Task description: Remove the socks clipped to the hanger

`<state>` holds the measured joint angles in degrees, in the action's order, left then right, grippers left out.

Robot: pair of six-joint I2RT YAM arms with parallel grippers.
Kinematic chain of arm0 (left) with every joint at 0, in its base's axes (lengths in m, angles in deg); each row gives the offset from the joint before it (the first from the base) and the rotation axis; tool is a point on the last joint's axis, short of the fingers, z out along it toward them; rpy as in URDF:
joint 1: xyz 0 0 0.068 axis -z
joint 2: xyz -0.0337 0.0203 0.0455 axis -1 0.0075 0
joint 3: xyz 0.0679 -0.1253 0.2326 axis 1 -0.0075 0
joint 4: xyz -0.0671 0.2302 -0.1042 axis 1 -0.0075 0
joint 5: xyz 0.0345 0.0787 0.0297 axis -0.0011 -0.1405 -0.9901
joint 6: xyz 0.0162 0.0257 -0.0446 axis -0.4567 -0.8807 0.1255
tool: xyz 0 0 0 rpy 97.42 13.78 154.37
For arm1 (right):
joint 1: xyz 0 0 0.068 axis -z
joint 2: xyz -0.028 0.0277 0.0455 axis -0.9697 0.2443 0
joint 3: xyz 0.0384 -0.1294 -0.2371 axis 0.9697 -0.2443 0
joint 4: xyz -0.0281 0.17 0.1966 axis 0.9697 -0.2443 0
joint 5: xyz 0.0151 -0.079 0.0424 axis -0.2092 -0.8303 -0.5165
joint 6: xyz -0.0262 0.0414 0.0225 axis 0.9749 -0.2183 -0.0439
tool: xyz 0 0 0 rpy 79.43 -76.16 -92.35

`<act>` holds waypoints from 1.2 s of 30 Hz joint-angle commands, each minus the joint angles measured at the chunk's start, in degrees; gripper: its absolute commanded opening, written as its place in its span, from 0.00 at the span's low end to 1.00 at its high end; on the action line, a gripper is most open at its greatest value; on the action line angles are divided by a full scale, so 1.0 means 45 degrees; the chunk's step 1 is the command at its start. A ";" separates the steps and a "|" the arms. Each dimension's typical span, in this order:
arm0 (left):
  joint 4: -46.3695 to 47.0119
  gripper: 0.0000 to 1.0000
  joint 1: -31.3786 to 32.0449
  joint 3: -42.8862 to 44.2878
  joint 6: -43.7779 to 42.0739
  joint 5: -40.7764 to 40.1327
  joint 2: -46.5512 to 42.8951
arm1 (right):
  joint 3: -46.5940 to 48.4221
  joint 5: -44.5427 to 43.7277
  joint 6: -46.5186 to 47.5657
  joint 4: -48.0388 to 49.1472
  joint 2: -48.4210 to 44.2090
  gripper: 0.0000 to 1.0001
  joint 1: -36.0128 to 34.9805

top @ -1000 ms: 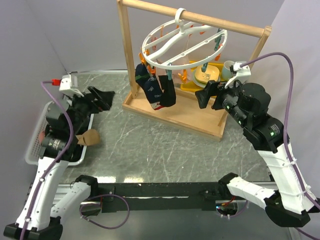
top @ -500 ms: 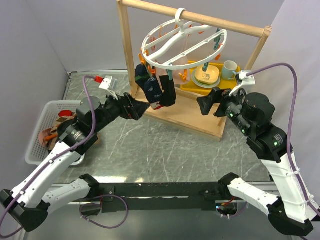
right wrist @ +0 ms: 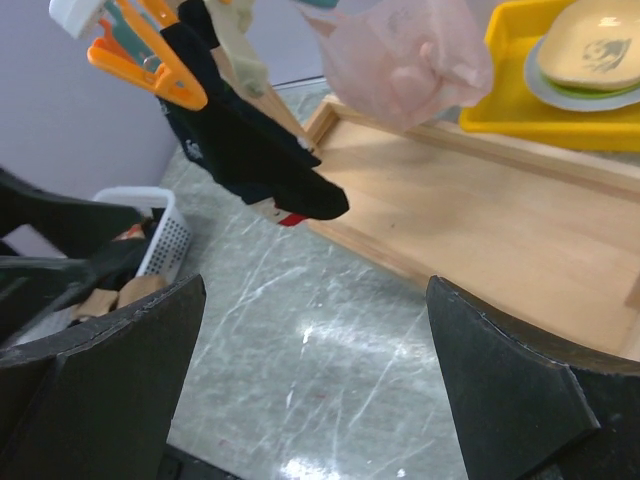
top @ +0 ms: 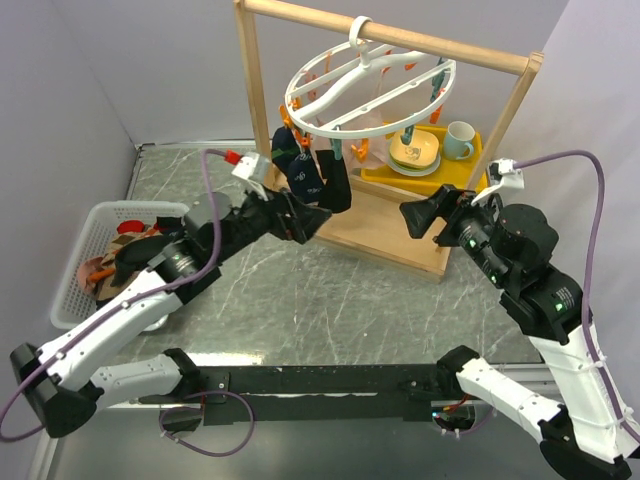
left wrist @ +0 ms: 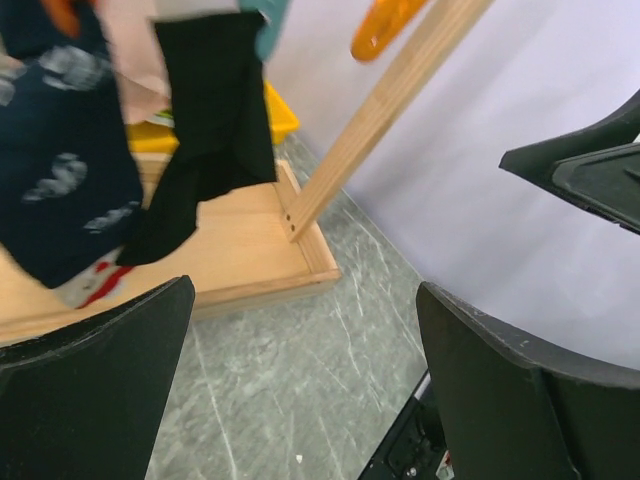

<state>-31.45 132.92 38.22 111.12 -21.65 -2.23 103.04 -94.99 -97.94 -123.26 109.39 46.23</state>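
Observation:
The white ring hanger [top: 365, 85] hangs by its hook from the wooden rail. A navy patterned sock [top: 298, 170] and a black sock [top: 335, 185] hang clipped at its near left; a pale pink sock [right wrist: 405, 55] hangs further back. My left gripper [top: 305, 222] is open and empty, just below and in front of the black sock [left wrist: 205, 120] and the navy sock [left wrist: 60, 190]. My right gripper [top: 415, 218] is open and empty, to the right of the socks, over the frame's base. Orange clips [right wrist: 150, 60] show in the right wrist view.
The light wooden frame [top: 380, 235] stands on a tray-like base at the back middle. A yellow tray [top: 470, 165] with plates and a mug is behind it. A white basket [top: 75, 260] at the left holds black, brown and red items.
My left arm has swung from the basket rightward to just below the hanging socks. My right arm has drawn back slightly to the right.

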 commanded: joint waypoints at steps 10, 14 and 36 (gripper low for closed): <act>0.1944 0.99 0.1264 0.1374 -0.0736 -0.1951 0.2001 | -0.1139 0.1800 0.1301 0.2223 -0.0985 1.00 0.0002; 0.2060 0.99 0.1342 0.1413 -0.1029 -0.3883 0.2274 | -0.0631 0.1467 0.1418 0.1636 -0.0691 1.00 -0.0018; 0.3291 0.01 0.1381 0.2059 -0.2436 -0.2913 0.3525 | 0.1185 0.4689 0.1105 0.2904 0.1203 0.99 -0.0018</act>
<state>-21.94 138.67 48.76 100.92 -38.87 16.57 104.73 -79.07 -92.43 -115.26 112.76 46.23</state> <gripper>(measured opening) 0.023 0.992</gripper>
